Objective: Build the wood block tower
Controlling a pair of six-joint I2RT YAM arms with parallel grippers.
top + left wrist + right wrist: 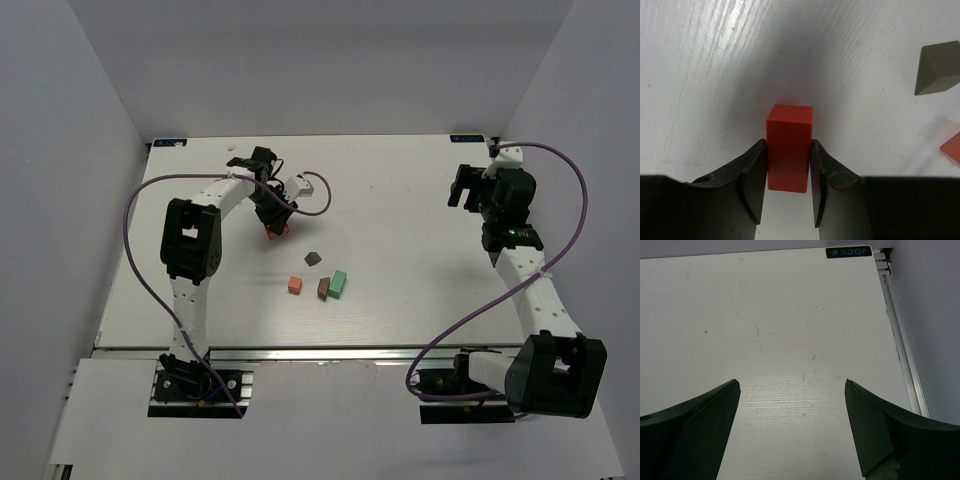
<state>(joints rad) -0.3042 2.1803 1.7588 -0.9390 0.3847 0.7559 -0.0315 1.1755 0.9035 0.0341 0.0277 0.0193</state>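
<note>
The left arm's fingers (752,182) pinch a red painted wooden block (790,125) from both sides, narrowed down onto its lower half, over the far-left part of the white worktop (400,250). The block lies on its side between the two dark pads, with a soft shadow on the surface around it. Whether it touches the worktop cannot be told.

The other four pieces lie loose near the middle of the worktop, toward the robot from the held block. A dark brown wooden piece (313,258) with a sloped face sits alone and nearest to the left arm's fingers; the left wrist view shows it at the upper right (938,67). Nearer the arm bases, an orange painted wooden cube (294,285) rests by itself, and only its corner shows at the right edge of the left wrist view. Just to the cube's right, a second dark brown wooden piece (323,288) lies against a mint-green wooden slab (338,284). None of the pieces is stacked on another.

Far off at the right side, the right arm's fingers (705,415) stand spread wide and hold nothing, hanging over bare worktop near the back corner with its small black label (848,252).
</note>
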